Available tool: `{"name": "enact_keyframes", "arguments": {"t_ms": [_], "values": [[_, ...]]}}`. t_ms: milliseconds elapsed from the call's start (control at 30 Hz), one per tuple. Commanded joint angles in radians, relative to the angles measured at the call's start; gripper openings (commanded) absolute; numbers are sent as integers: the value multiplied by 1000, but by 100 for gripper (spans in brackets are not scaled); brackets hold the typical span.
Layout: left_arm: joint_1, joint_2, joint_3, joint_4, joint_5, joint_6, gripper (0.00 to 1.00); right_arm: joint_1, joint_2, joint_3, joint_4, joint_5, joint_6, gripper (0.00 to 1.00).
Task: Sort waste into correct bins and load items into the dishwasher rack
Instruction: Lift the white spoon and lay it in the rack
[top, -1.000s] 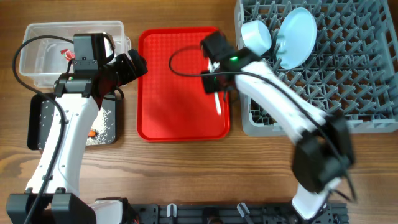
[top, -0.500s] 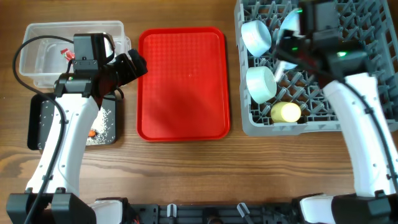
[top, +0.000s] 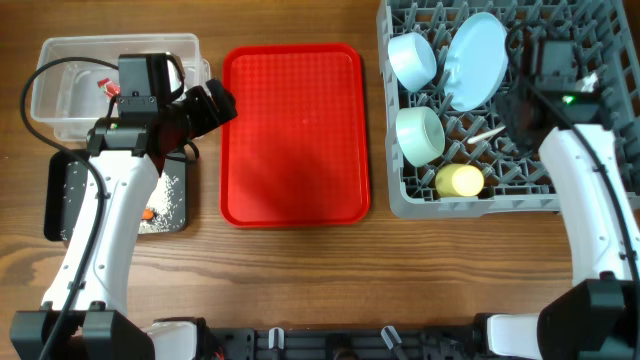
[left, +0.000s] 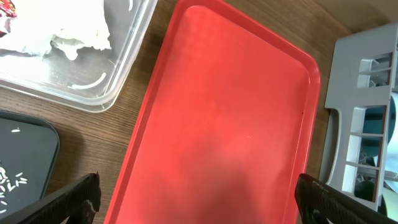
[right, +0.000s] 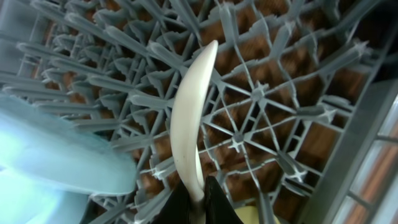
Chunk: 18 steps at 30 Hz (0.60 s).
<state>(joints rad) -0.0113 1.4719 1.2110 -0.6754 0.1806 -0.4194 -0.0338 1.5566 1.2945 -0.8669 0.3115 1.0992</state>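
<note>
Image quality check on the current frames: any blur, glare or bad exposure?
Overhead: sharp except for the motion-blurred right gripper, even light; only a soft arm shadow on the red tray. Left wrist: slightly soft, mild sheen on the same tray, no hard glare. Right wrist: spoon and rack pegs fairly crisp, plate at left blurred and washed out, right gripper near-black at the bottom edge.
</note>
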Motion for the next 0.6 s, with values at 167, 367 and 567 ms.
{"name": "enact_keyframes", "arguments": {"t_ms": [167,367,567], "values": [[-4,6,10,3,-6,20,100,2,9,-114,128,-34,108,17],[-4,6,10,3,-6,20,100,2,9,-114,148,-70,114,92],[-4,6,10,3,-6,20,100,2,-5,-114,148,-85,-27,100]]}}
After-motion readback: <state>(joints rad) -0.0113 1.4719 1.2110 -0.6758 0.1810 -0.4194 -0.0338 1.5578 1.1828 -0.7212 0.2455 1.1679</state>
